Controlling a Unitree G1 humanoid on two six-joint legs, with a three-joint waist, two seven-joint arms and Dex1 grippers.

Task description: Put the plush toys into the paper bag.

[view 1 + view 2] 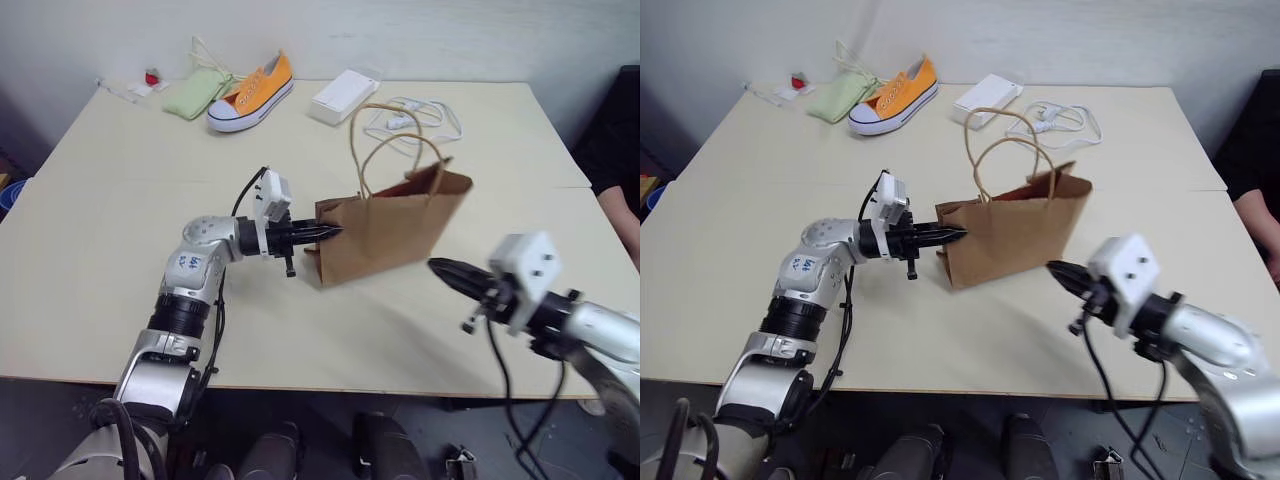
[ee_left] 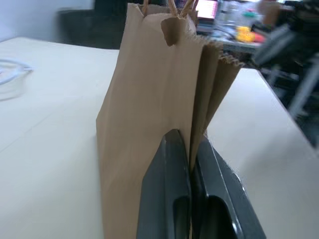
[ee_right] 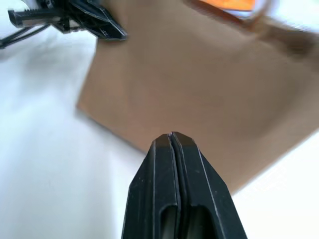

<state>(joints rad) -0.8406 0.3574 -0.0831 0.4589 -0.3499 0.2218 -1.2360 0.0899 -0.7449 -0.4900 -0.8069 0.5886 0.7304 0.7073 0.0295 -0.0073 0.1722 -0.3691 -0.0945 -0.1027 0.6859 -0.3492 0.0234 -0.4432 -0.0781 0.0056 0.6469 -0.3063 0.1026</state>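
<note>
Nearest the front edge of the table [image 1: 90, 300], on the robot's right: right gripper [image 1: 438, 268] off the surface, tips pressed together on nothing, aimed toward the paper bag [image 1: 390, 235] but short of it, with bare tabletop between. Same closed tips seen in the right wrist view against the bag's broad brown face [image 3: 199, 89], with a strip of the orange [image 3: 227, 4] sneaker visible past the bag's top edge.

Further in, at mid-table: left gripper [image 1: 325, 232] level, pointing toward the robot's right, clamped on the near-left edge of the bag. Confirmed in the left wrist view, with a fold of brown paper [image 2: 197, 144] pinched between the two black fingers [image 2: 164, 199]. Bag upright, slightly leaning, mouth open at the top, twisted cord handles [image 1: 385, 150] standing above the rim. A reddish sliver [image 1: 425, 182] showing just inside the rim; not identifiable.

Behind the bag: a loop of white cable [image 1: 415, 118]. At the far edge: a white rectangular box [image 1: 343, 96], an orange canvas sneaker [image 1: 252, 92], a pale green cloth pouch [image 1: 195, 95] touching the sneaker, and a small red item [image 1: 152, 78] near the corner.
</note>
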